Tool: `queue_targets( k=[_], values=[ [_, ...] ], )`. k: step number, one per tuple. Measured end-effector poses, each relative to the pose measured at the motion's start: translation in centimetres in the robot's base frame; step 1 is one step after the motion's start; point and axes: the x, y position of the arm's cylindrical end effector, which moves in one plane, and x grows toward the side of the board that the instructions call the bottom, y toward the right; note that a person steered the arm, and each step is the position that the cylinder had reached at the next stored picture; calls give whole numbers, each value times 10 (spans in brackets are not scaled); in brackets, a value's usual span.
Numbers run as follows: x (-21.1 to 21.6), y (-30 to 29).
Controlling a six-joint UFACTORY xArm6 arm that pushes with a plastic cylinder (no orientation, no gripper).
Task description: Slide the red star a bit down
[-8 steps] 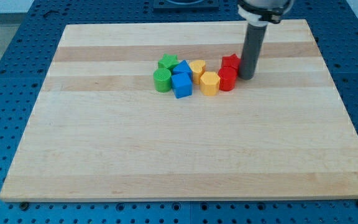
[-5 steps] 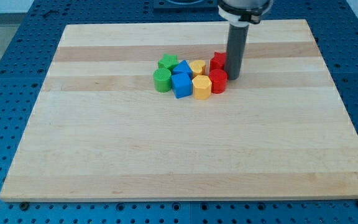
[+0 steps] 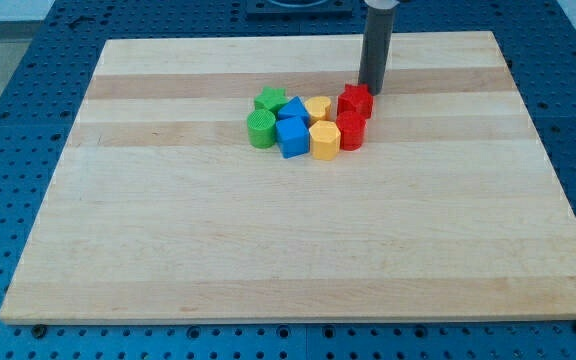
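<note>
Bench: pale wood board, blocks clustered above centre | Rod: tool is a bare tip, nothing held, set just above-right of the red star | Star: at cluster's upper right, red cylinder touching directly below, so a downward push is judged to meet it.

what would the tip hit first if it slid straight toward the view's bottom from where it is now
Most likely the red star: my tip sits just above it and slightly to its right, so the hit may be off-centre. The red cylinder lies right below the star.
</note>
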Motion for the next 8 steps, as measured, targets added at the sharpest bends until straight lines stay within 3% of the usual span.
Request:
queue_targets(
  k=[3, 5, 7, 8],
  values=[
    [11, -29],
    [16, 12],
    [16, -37],
    [16, -23]
  ],
)
